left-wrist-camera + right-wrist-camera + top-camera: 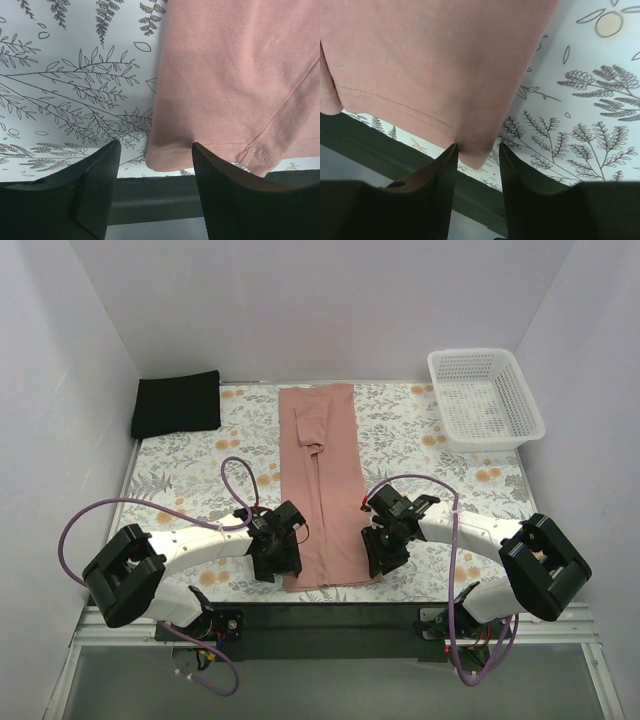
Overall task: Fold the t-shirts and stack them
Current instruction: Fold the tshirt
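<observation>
White walls box in a floral table cloth point(180, 465) on three sides. At its far left corner the black t-shirt point(177, 404) lies folded into a compact rectangle, so that one looks done. Next, the left gripper point(156, 145) hangs with jaws parted wide around the near left hem corner of the pink t-shirt point(320, 480), clamping nothing. That shirt lies flat down the middle as a long narrow strip, its sides apparently turned in; folding it crosswise and stacking it with the black one remain. The right gripper point(478, 146) is parted more narrowly at the near right hem corner, not visibly pinching it. The hem sits near the dark front edge point(330, 615) of the table, so room is tight there, while open cloth lies beyond. A white lattice basket point(485, 400) stands far right, well apart.
</observation>
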